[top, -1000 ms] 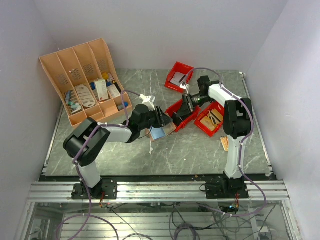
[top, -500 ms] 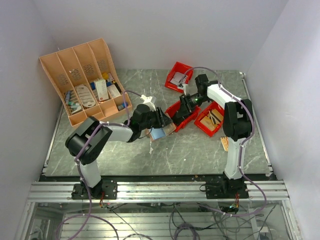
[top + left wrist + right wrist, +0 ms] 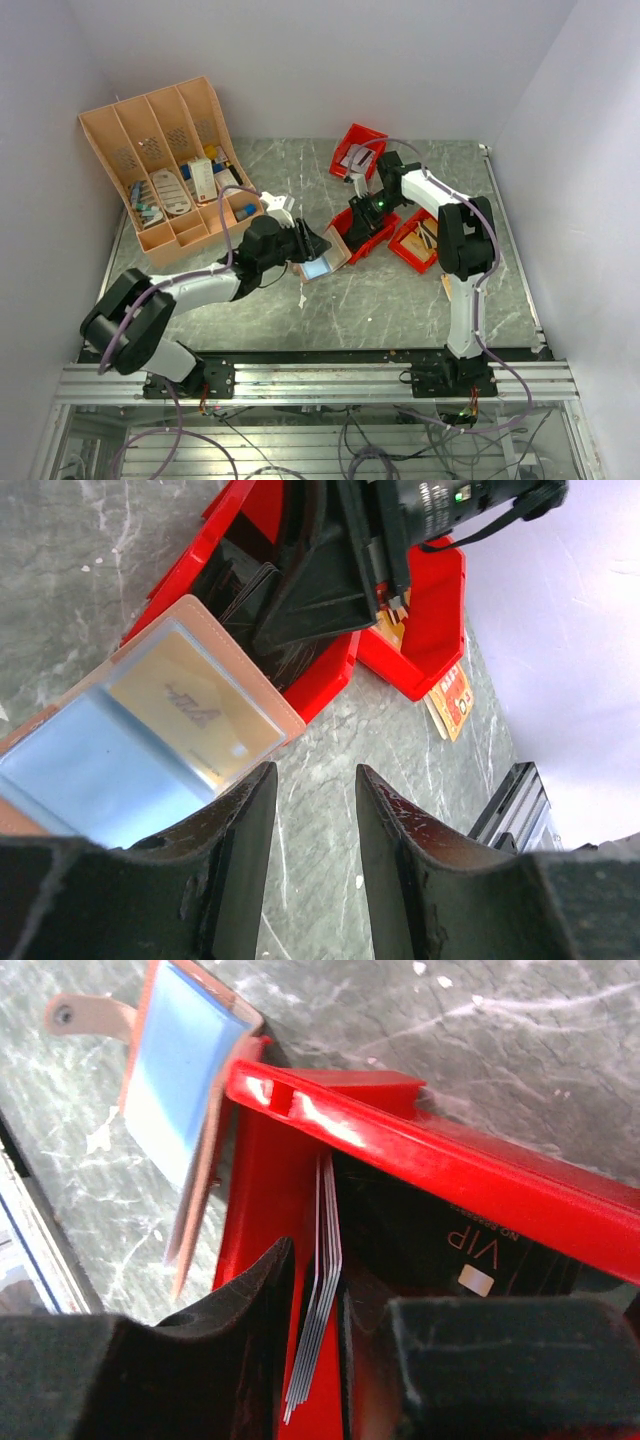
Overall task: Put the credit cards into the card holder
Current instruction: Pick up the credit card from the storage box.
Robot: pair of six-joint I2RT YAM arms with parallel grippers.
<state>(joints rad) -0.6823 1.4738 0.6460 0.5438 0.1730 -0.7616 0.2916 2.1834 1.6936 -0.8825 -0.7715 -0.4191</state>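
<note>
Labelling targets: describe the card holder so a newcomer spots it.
Find the three red bins, right of centre. The card holder rests open against the middle bin, at its near-left corner. It alone is flat and tan, with clear sleeves showing blue and yellow.

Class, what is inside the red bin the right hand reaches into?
In the red bin: a stack of thin cards on edge between the fingers of the right hand, plus a dark card marked VIP. The hand hides the rest of the floor.

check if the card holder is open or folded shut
Open: the card holder is unfolded, its clear sleeves showing, one edge by the red bin.
</note>
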